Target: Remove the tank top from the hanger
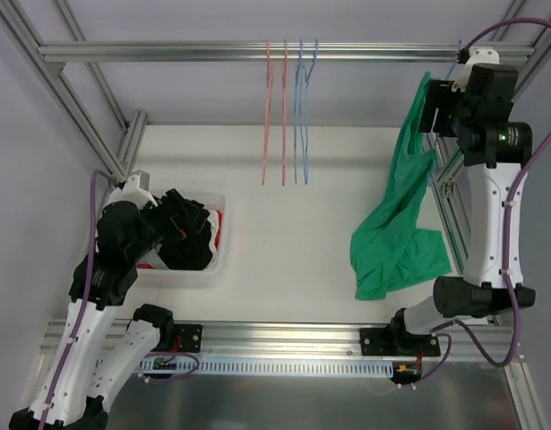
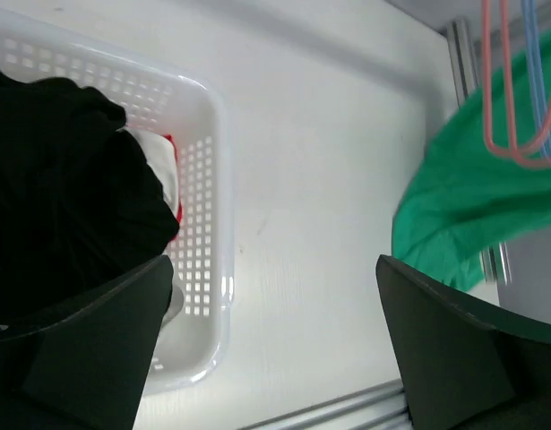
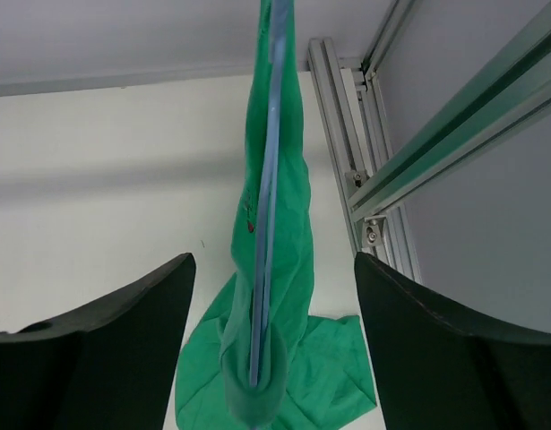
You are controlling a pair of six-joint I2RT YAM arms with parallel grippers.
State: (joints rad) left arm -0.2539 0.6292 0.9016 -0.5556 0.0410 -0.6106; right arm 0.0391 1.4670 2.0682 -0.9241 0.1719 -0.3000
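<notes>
A green tank top (image 1: 396, 233) hangs on a blue hanger (image 3: 268, 179) at the right end of the rail, its lower part pooled on the white table. In the right wrist view the tank top (image 3: 288, 224) and hanger run between the fingers of my right gripper (image 3: 271, 349), which is open wide and touches neither. That gripper (image 1: 436, 112) sits high beside the garment's top. My left gripper (image 2: 271, 358) is open and empty, by the basket at the left. The tank top (image 2: 472, 197) also shows in the left wrist view.
A white plastic basket (image 1: 219, 260) holds black and red clothes at the left; its rim (image 2: 217, 134) shows beside my left fingers. Empty pink hangers (image 1: 275, 116) and a blue hanger (image 1: 302, 116) hang from the top rail (image 1: 167, 51). Aluminium frame posts (image 1: 445, 179) stand at the right.
</notes>
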